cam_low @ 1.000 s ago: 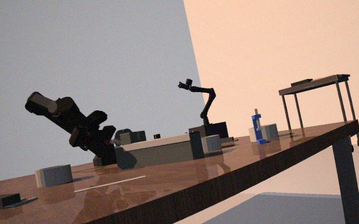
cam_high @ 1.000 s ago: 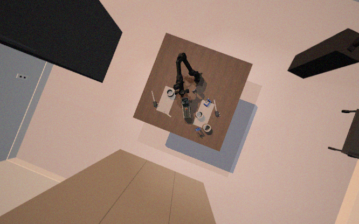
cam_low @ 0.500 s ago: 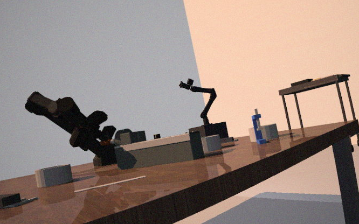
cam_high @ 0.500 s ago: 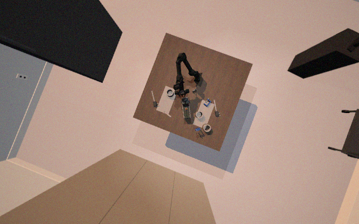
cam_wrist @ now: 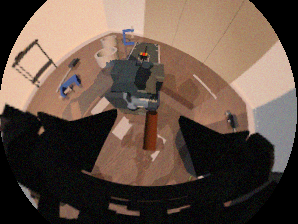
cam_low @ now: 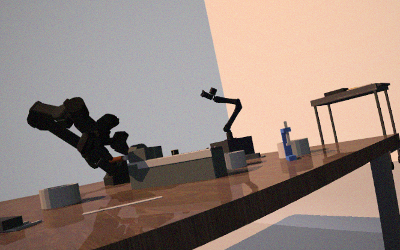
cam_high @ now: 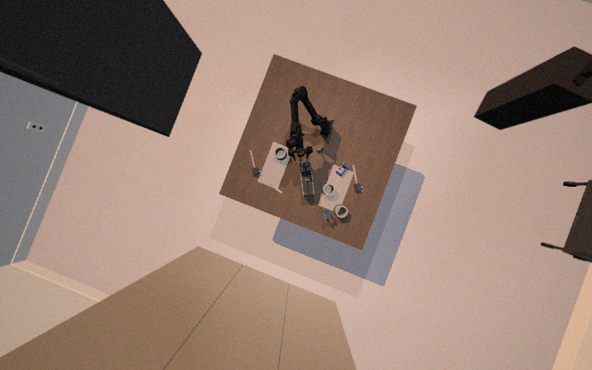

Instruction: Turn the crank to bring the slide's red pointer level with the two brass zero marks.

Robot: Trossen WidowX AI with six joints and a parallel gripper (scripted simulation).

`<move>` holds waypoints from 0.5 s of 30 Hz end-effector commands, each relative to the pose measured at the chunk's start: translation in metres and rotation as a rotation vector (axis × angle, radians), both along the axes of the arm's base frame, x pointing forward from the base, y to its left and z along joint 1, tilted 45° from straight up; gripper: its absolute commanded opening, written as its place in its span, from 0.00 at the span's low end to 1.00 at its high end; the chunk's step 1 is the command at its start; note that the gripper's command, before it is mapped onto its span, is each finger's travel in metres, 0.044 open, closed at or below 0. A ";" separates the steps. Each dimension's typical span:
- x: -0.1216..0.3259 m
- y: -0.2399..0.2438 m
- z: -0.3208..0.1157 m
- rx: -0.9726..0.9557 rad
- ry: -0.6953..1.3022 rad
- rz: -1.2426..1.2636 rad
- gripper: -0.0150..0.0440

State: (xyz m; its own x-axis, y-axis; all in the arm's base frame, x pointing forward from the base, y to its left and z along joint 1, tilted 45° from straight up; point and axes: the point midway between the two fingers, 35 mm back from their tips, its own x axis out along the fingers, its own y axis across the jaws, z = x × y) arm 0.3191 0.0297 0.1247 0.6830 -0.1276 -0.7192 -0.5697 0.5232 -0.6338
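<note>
The machine [cam_high: 307,189] [cam_low: 173,173] [cam_wrist: 131,75] is a long grey-green box with a dark round housing at the crank end. Its orange crank handle [cam_low: 115,159] [cam_wrist: 150,132] sticks out toward my gripper. My gripper [cam_high: 301,155] [cam_wrist: 149,115] is open, with one finger on each side of the handle in the wrist view and a gap on both sides. The slide's red pointer [cam_high: 307,180] [cam_wrist: 144,54] is a tiny spot on top of the machine. Yellow shows beside it in the wrist view, but whether it is exactly level with the brass marks is too small to tell.
A round pot [cam_high: 280,153] [cam_low: 60,196] stands on one side of the machine. Another pot [cam_high: 328,189] and a blue clamp [cam_high: 342,170] [cam_wrist: 70,86] stand on the other. A second blue clamp [cam_high: 326,214] [cam_low: 287,144] stands beyond the machine's far end.
</note>
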 end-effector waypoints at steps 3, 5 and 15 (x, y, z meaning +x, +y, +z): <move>-0.003 0.012 0.017 0.002 -0.011 -0.004 1.00; -0.003 0.016 0.020 0.003 -0.010 -0.003 1.00; -0.013 0.063 0.064 0.006 -0.001 0.002 1.00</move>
State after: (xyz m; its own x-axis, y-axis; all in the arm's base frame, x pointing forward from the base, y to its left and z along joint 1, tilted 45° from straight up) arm 0.3093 0.0808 0.1759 0.6821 -0.1209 -0.7212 -0.5727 0.5249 -0.6297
